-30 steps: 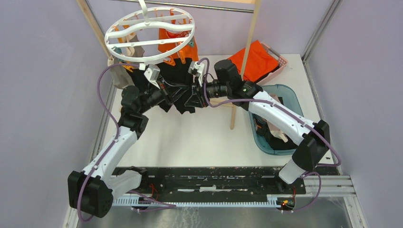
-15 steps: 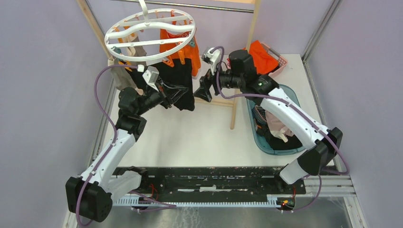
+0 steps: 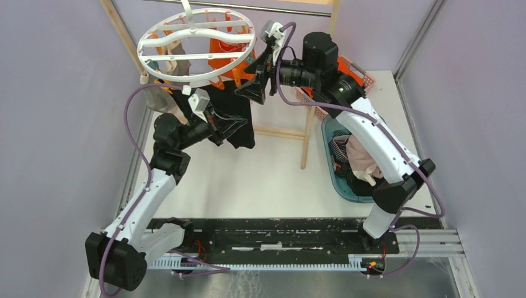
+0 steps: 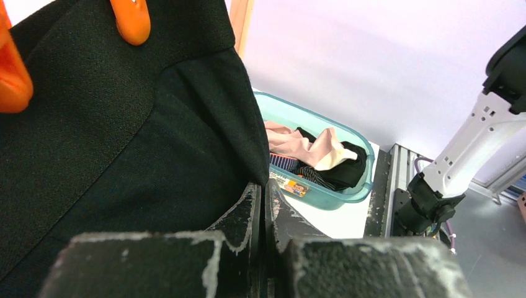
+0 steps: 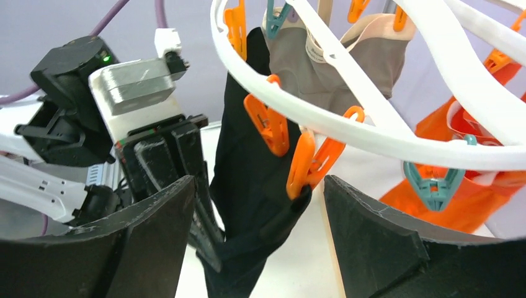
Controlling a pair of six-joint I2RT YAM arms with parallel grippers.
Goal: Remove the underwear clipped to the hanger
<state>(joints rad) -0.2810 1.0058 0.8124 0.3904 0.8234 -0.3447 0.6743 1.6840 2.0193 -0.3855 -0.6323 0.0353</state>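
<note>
Now my left fingers (image 4: 254, 208) stay pinched shut on the black underwear (image 4: 124, 143), at its side edge. My right fingers (image 3: 255, 76) have swung up from beside that garment to the hanger (image 5: 347, 127) rim: wide open, empty, two orange pegs (image 5: 270, 124) betw. them, just ahead. The black pair hangs clipped from those pegs, so nothing's off yet. I'm prob. set to squeeze a peg while left pulls down.

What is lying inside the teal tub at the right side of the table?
The teal tub holds a pink cloth, a striped piece and a black garment; anything beneath them is covered.
</note>
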